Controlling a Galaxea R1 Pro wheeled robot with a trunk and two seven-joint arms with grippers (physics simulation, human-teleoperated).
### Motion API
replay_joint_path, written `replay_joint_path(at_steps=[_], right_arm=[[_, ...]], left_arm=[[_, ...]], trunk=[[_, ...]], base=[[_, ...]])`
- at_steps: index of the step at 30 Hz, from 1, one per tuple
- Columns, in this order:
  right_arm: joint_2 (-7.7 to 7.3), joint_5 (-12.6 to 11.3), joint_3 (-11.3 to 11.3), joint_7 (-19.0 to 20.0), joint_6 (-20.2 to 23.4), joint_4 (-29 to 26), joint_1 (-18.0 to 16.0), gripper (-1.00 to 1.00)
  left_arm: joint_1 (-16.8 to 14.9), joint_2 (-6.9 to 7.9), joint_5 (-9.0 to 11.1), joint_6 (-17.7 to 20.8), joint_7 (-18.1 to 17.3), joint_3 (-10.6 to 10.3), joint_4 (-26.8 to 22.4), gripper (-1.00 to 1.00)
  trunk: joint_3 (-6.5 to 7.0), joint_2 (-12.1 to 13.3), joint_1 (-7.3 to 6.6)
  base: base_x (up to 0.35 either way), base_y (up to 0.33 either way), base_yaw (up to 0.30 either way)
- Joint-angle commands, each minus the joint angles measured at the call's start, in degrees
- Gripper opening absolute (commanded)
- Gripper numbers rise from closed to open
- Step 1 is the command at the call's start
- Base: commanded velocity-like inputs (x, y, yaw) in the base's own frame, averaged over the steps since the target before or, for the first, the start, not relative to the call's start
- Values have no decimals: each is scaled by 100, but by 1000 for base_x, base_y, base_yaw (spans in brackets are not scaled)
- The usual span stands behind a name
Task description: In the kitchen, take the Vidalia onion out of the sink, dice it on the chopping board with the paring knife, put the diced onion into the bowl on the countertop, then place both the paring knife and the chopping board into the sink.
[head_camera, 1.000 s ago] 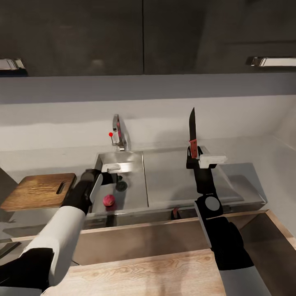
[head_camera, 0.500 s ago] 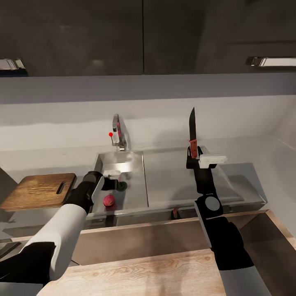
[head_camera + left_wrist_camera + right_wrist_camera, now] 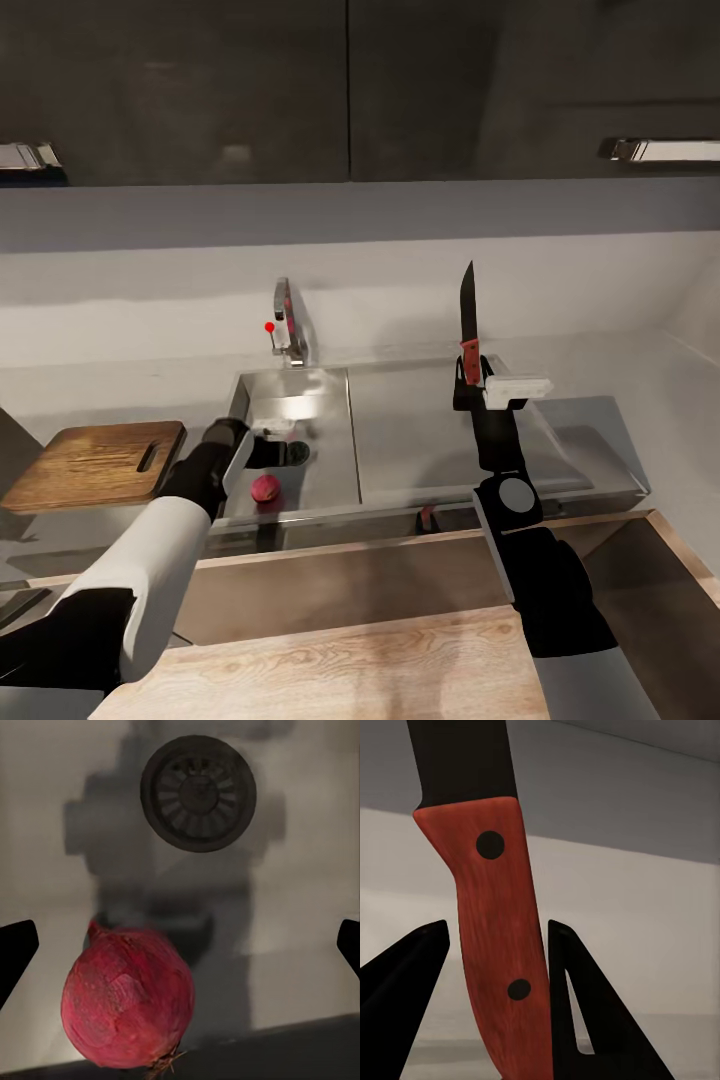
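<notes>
A: Since one second ago your left gripper (image 3: 268, 452) has gone lower into the sink (image 3: 335, 470), toward the Vidalia onion (image 3: 264, 487). The right arm has not moved, and the camera also has not.

B: Where is the onion now, compared with the drain hole (image 3: 199, 793)?

A: It lies on the sink floor, a little apart from the drain hole, on the side nearer to you and close to the front wall of the basin. In the left wrist view the onion (image 3: 127, 999) sits between the two dark fingertips (image 3: 15, 952), but nearer to one of them. The jaws stand wide apart and hold nothing.

B: So how do you advise to take it?

A: I think you should first bring the gripper sideways until the onion is in the middle between the fingers, then go down until the pads are at its widest part, and only then close. It is round and will probably roll toward the drain hole if one finger touches it first.

B: And the right side?

A: The right gripper (image 3: 478, 385) is closed on the red handle of the paring knife (image 3: 467, 320), blade pointing up, over the drainboard, well to the side of the drain hole. Keep it quiet there. The chopping board (image 3: 95, 464) waits on the countertop (image 3: 600, 440), on the other side of the basin from the knife.
</notes>
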Motion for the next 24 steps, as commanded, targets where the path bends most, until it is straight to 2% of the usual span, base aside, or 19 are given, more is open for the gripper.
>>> replay_joint_path(at_steps=[1, 15, 24], right_arm=[[0, 53, 6, -40, 2, 2, -5, -100], [-1, 53, 6, -40, 2, 2, -6, -100], [-2, 53, 6, -40, 2, 2, -6, -100]], left_arm=[[-4, -1, 5, 28, -11, 20, 38, 100], [-4, 34, 5, 31, -3, 19, 146, 100], [-4, 182, 5, 31, -2, 19, 304, 100]], trunk=[[-10, -11, 3], [-10, -11, 3], [-10, -11, 3]], base=[[0, 0, 0], [0, 0, 0], [0, 0, 0]])
